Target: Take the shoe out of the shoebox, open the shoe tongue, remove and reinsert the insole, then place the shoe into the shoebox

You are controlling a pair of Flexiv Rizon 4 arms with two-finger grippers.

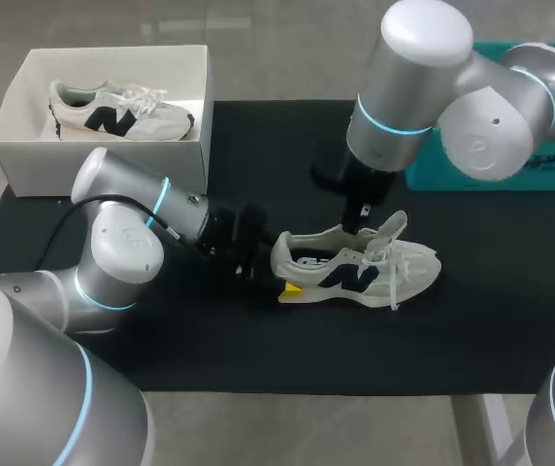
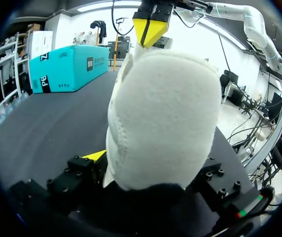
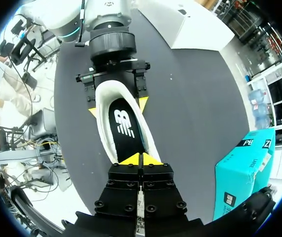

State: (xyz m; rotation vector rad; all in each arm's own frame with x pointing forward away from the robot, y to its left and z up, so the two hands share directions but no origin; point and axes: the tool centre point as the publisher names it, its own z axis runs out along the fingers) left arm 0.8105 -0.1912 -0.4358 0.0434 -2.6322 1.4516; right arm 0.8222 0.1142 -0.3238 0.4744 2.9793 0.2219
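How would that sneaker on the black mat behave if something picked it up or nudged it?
Probably light: the left claw pinching only its heel seems enough to steady the sneaker. The padded heel looks soft, so it would likely squash rather than resist. Its loose laces would probably flop and might snag.

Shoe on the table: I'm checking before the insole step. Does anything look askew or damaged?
Nothing stands out. The shoe stands upright, its heel clamped in the left claw; the insole lies flat inside. Only the laces hang loose.
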